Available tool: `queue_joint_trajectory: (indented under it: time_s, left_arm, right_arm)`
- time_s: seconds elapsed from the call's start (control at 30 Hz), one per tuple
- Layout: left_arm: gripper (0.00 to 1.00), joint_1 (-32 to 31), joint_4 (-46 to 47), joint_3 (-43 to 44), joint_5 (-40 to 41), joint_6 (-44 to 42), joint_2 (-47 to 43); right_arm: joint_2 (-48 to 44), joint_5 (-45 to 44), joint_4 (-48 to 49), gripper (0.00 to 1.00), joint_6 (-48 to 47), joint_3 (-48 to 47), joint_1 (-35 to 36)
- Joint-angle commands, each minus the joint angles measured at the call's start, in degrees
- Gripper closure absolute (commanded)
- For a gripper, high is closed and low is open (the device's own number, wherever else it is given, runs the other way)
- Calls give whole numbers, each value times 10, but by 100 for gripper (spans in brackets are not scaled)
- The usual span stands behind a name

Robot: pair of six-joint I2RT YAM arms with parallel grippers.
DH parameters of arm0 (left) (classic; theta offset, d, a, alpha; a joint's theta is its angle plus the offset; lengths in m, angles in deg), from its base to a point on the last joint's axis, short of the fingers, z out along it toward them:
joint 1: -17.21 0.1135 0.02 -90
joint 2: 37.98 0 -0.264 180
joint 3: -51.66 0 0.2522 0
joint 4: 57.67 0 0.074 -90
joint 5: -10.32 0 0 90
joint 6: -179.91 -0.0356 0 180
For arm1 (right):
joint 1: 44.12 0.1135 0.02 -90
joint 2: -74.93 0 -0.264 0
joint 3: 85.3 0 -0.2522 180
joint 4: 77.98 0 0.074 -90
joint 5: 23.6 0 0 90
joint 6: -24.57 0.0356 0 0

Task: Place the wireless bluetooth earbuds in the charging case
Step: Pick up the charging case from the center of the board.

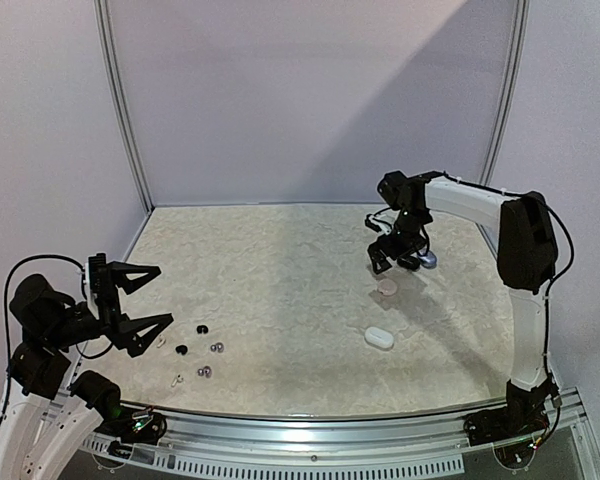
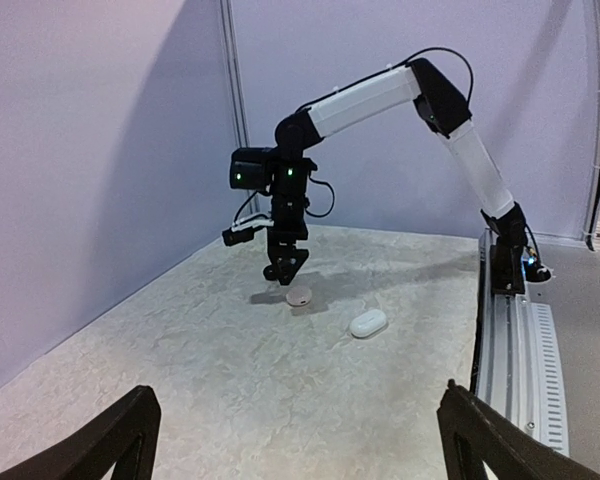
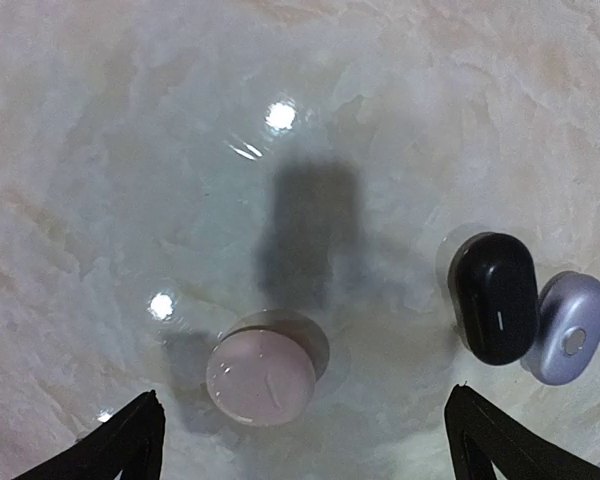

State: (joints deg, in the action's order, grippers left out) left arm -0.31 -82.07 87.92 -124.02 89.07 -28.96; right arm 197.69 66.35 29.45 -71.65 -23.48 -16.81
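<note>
Several tiny earbuds lie at the near left of the table: black ones (image 1: 200, 329), grey ones (image 1: 217, 347) and white ones (image 1: 177, 380). My left gripper (image 1: 165, 294) hangs open just left of them, its fingertips (image 2: 130, 430) wide apart and empty. A round pink charging case (image 3: 261, 378) (image 1: 387, 287), lid closed, lies at centre right. My right gripper (image 1: 395, 262) (image 3: 305, 440) hovers open above it without touching it. A white oval case (image 1: 379, 338) (image 2: 368, 323) lies nearer the front. A black case (image 3: 494, 296) and a lavender case (image 3: 569, 327) lie side by side, touching.
Purple walls close the table at the back and on both sides. A metal rail (image 1: 310, 425) runs along the front edge. The right arm's white links (image 2: 365, 100) arch over the right side of the table.
</note>
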Motion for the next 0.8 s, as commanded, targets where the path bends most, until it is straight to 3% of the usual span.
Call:
queue_joint_trajectory:
  time_s: [0.0, 0.2, 0.4, 0.57, 0.67, 0.77]
  left_arm:
    - [1, -4, -3, -8, -4, -4, 2]
    - [1, -3, 3, -10, -5, -3, 2]
    - [1, -3, 2, -10, -3, -3, 2]
    - [1, -4, 1, -9, -3, -3, 2]
    - [1, -4, 0, -8, -3, -3, 1]
    - [1, -4, 0, -6, 4, -1, -1]
  right_arm:
    - [31, -16, 26, 1, 58, 41, 13]
    - [29, 20, 72, 10, 96, 93, 17]
    - [37, 23, 86, 30, 103, 98, 27]
    - [39, 23, 83, 58, 108, 97, 29]
    - [31, 14, 71, 66, 104, 90, 34]
    - [10, 4, 61, 68, 98, 73, 50]
